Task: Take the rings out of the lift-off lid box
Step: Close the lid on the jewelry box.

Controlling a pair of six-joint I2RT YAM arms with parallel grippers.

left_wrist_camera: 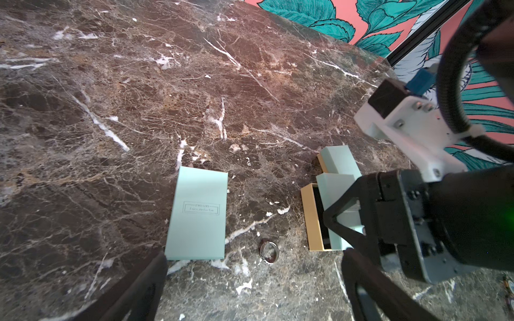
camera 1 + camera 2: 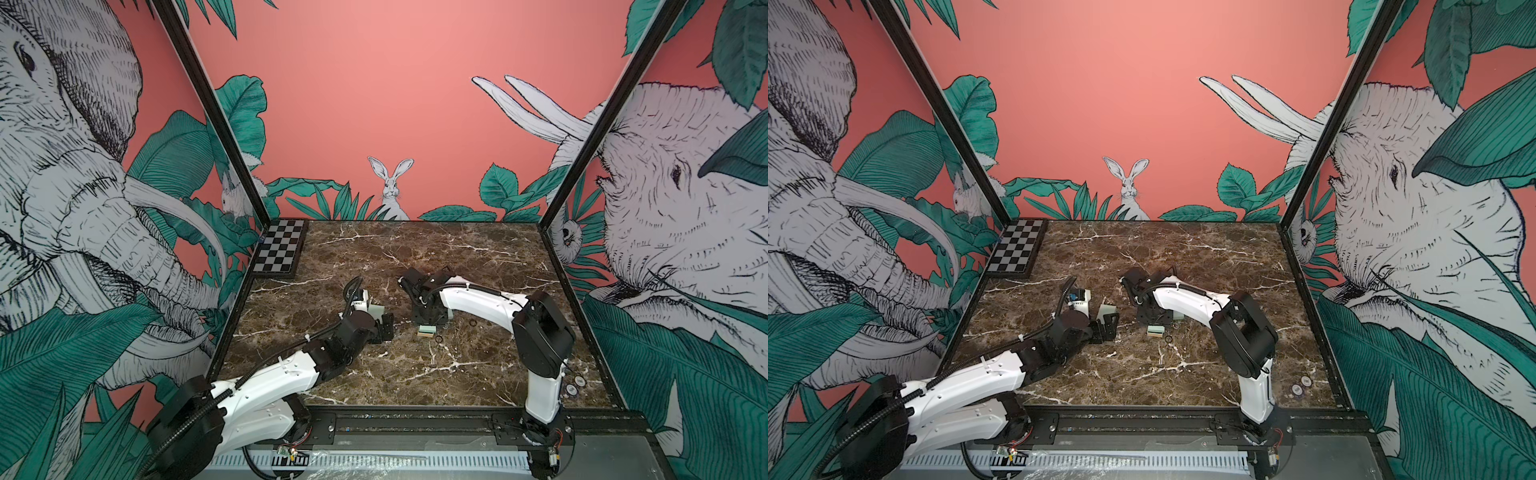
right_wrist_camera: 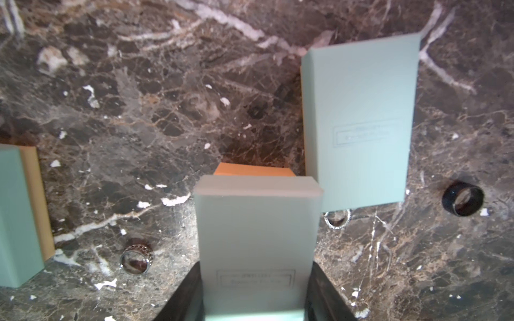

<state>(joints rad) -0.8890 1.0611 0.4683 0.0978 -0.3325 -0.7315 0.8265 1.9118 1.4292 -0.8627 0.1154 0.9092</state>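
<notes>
The right arm's jaws are grasping a mint lid partly off its gold box down at the tabletop [image 3: 139, 111], while the left arm's jaws are hanging released and empty. Three rings [image 3: 136, 259] are lying loose nearby; any ring spilling out is risking rolling under the flat lid [image 3: 358, 119]

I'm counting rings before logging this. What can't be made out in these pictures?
- Right wrist view: the gold box inside is hidden by the lid in the right claw; any ring in there can't be seen.
- Same view: the silver ring is partly covered by the flat green box.
- Same view: a third box is cut off by the picture's edge.
- In a top view: a loose ring is too small for detail.
</notes>
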